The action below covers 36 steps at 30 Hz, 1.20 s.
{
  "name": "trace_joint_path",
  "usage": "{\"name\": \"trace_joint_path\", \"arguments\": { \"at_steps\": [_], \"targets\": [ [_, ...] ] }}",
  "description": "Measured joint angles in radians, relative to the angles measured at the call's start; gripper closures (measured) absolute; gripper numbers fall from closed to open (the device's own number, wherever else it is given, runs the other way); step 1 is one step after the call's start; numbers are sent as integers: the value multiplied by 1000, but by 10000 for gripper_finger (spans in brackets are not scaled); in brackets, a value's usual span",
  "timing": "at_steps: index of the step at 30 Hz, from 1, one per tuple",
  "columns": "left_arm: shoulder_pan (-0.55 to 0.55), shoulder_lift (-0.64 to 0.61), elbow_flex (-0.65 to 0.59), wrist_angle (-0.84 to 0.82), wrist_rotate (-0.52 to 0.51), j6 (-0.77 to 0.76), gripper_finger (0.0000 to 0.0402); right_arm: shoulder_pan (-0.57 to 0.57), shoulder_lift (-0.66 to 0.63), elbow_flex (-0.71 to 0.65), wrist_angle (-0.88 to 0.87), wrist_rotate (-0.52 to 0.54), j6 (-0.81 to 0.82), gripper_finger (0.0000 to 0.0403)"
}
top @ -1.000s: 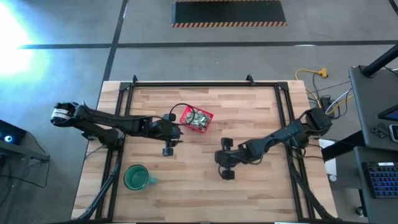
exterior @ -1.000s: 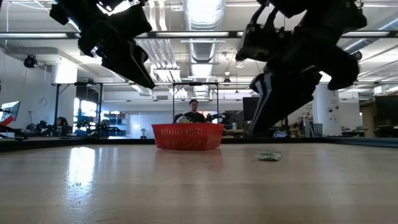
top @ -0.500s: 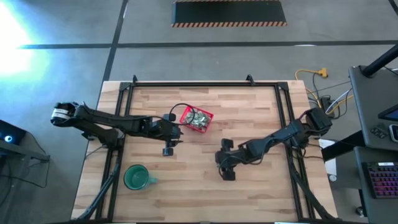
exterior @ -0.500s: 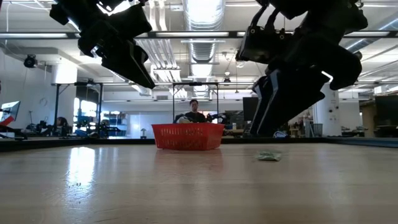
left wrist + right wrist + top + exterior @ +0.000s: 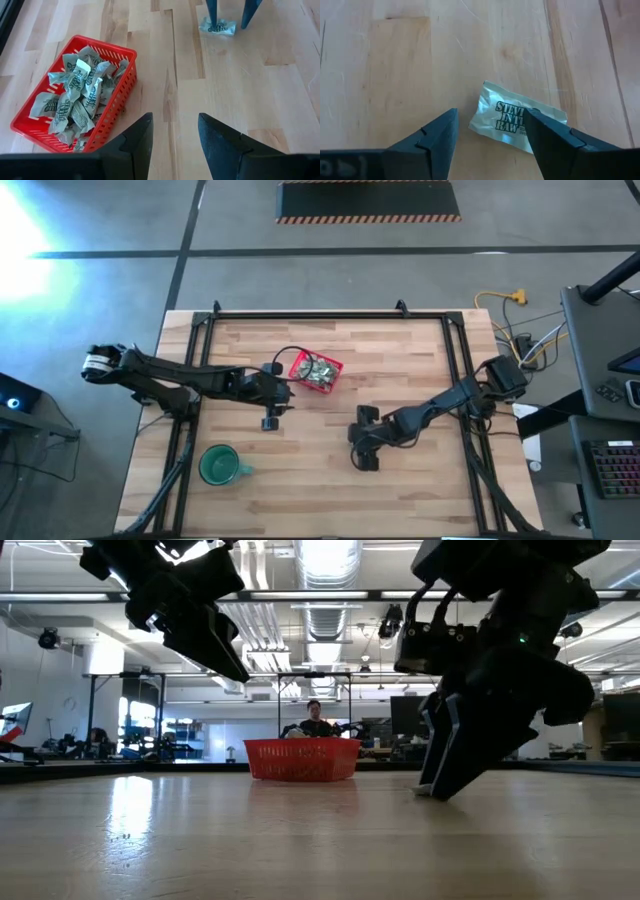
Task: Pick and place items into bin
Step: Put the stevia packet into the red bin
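The single packet point(image 5: 517, 121) lies flat on the wooden table point(image 5: 420, 360), between the spread jaws of the right gripper point(image 5: 490, 131). It is a small pale green-and-white wrapper with dark print, crinkled, lying at a slant to the jaw line. One corner passes under one finger point(image 5: 555, 142); the other finger stands just beside the opposite edge, with a strip of bare wood between. In the left wrist view the same packet point(image 5: 218, 26) shows between two blue-grey fingertips point(image 5: 213, 12) that reach down to the board on either side of it.

Around these jaws the board is bare on all sides; in the low view the right gripper point(image 5: 437, 787) stands with its tips at the table surface.

The bin point(image 5: 300, 369), a red square basket with mesh sides, stands well apart from the right jaws, toward the far side of the table. It holds a heap of like packets point(image 5: 75, 95), filling it to about the rim.

The left gripper point(image 5: 172, 142) hangs just beside the bin, above the board, jaws spread and empty. Bare wood lies ahead of them.

A green mug point(image 5: 218, 465) stands near the table's front-left edge, well apart from both grippers.
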<state>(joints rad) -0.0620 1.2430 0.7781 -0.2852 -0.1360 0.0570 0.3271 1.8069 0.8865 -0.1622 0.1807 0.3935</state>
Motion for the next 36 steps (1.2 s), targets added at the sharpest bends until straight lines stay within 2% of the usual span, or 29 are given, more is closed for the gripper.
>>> {"name": "trace_joint_path", "arguments": {
  "at_steps": [4, 7, 18, 21, 25, 33, 36],
  "targets": [
    [0, 0, 0, 0, 0, 0, 261, 0, 5, 0, -2, 18, 0, 185],
    [0, 0, 0, 0, 0, 0, 261, 2, 3, 0, -1, 29, -1, 202],
    [1, 0, 0, 0, 0, 0, 261, 2, 6, 8, -2, 40, -61, 361],
    [1, 0, 0, 0, 0, 0, 261, 1, 8, 23, -13, 71, -105, 388],
    [1, 0, 0, 0, 0, 0, 261, -4, 5, 52, -18, 176, -181, 389],
    [1, 0, 0, -1, 0, 0, 261, -58, -3, 149, -6, 522, -412, 390],
    [1, 0, 0, -1, 0, 0, 261, -121, -3, 182, 9, 559, -480, 390]
  ]
}}
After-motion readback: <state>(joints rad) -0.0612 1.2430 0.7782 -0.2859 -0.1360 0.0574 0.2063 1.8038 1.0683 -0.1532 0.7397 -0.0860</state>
